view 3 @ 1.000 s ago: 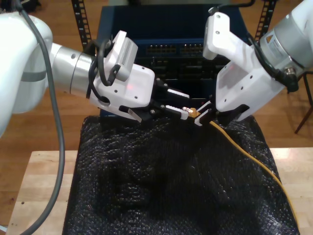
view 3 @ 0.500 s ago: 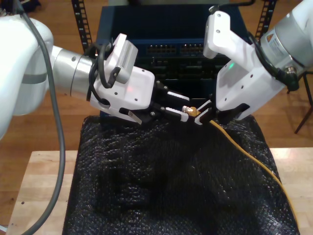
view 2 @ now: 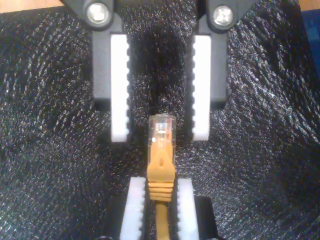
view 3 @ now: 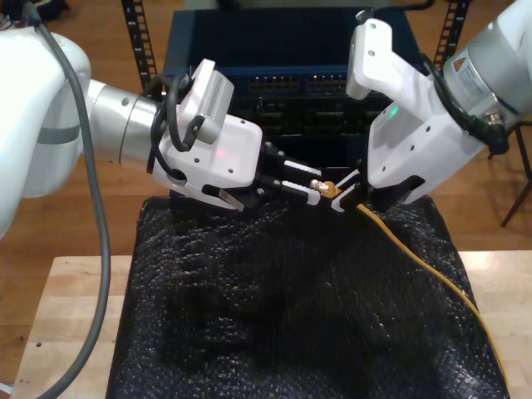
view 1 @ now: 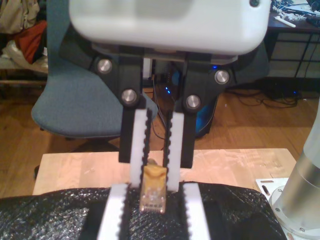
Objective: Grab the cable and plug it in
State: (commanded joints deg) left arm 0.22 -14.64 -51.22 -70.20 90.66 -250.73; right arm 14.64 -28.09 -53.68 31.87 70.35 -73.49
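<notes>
You can see my second gripper (view 2: 159,207) pinching the orange boot of the long, thin yellow-orange network cable (view 3: 416,258), above the crinkled black plastic mat (view 3: 274,316). Its small clear plastic plug (view 2: 162,125) sits between the spread white fingers (view 2: 120,90) of my first gripper (view 3: 312,184), touching neither. The rest of the cable trails across the mat toward the exterior view's lower right

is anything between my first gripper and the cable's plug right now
Nothing visible stands between them. My first gripper has its jaws open, and the clear plug of the cable points straight into the gap between them, above the black padding. My second gripper is shut on the cable just behind the plug.
</notes>
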